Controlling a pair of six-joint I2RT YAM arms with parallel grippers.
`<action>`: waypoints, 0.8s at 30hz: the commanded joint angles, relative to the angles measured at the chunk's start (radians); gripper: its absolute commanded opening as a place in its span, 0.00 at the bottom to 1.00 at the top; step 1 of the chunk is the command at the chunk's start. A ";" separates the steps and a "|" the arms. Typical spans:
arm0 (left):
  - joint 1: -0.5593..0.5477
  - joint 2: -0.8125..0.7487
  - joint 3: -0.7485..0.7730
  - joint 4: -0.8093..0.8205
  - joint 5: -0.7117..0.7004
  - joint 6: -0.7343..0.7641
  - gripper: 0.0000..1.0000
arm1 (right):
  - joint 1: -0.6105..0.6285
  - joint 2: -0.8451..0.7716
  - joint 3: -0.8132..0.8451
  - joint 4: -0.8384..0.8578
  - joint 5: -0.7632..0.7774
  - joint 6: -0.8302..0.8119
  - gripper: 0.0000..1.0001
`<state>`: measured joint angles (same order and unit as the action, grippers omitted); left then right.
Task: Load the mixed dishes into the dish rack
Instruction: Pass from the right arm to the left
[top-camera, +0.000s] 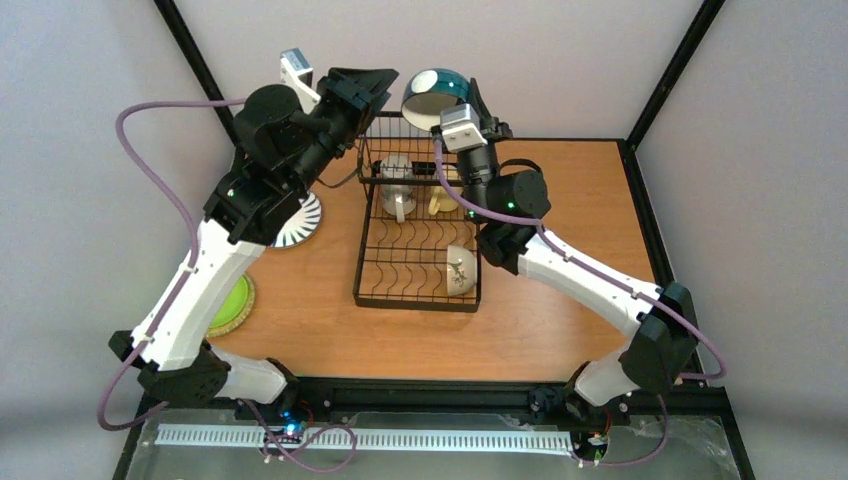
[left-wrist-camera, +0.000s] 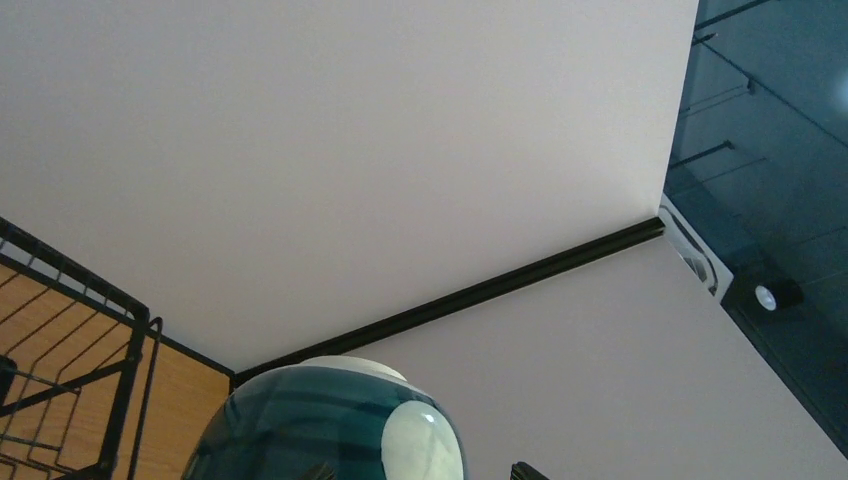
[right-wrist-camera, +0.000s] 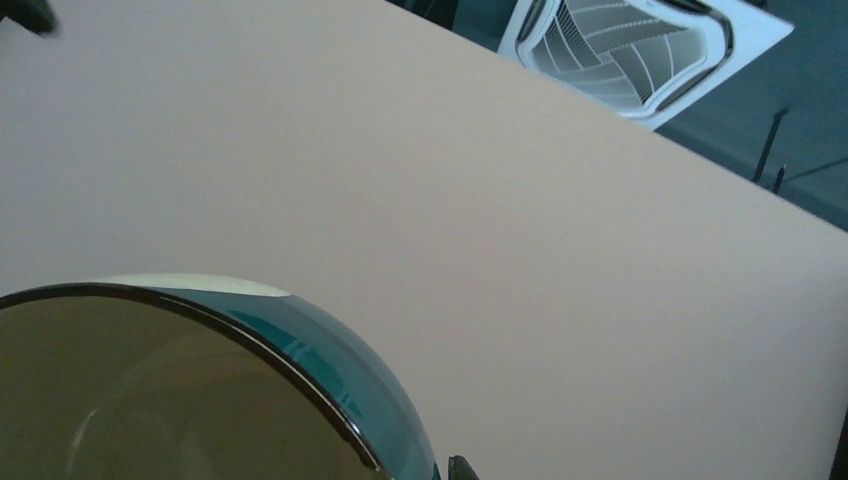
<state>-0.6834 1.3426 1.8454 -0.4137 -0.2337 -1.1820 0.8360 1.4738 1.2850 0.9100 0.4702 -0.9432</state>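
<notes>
On the tabletop we see the dish rack; the teal-and-white bowl hangs above its far basket end, tipped sideways, likely to slot in; our right tool pinches its rim; left tool hovers alongside, spread empty.

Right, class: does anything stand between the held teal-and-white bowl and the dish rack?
Partly. The teal-and-white bowl in the right end effector hangs by the dish rack's basket end, where a cream mug and yellow mug sit. The open left end effector is beside it. Its middle slots look free.
</notes>
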 joint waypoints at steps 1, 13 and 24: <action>0.043 0.051 0.089 -0.065 0.149 -0.048 1.00 | -0.017 0.038 0.061 0.155 -0.088 -0.056 0.02; 0.067 0.058 0.102 -0.097 0.302 -0.116 1.00 | -0.043 0.111 0.112 0.246 -0.138 -0.141 0.02; 0.070 0.079 0.063 -0.069 0.305 -0.135 1.00 | -0.041 0.070 0.044 0.278 -0.153 -0.131 0.02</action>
<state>-0.6239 1.4090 1.9129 -0.4797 0.0387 -1.2911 0.8005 1.5970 1.3457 1.0504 0.3542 -1.0870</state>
